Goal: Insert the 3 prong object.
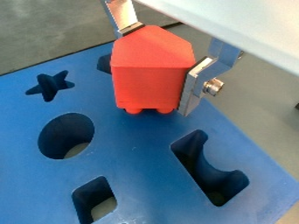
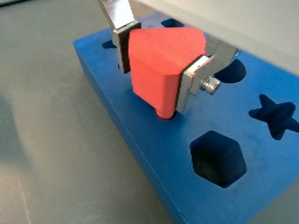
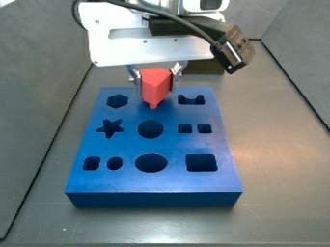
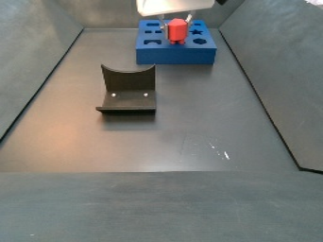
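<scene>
In a wrist view the tool (image 1: 160, 83) is clamped on the 3 prong object (image 1: 149, 74), its silver fingers (image 1: 198, 85) pressing two opposite faces. The piece hangs over the blue block (image 1: 135, 166), prongs down and about at its top face; whether they have entered a hole I cannot tell. To do this step well, I judge the piece should stay upright, square to the matching holes, and go down slowly.

In a wrist view the object (image 2: 162, 66) is a red-salmon body with a rounded wedge top and a narrow prong below.

In a side view the object (image 3: 156, 85) sits over the far row of cutouts.

In a side view the block (image 4: 177, 47) stands far back on the counter (image 4: 151, 151), the fixture (image 4: 127, 92) well apart
</scene>
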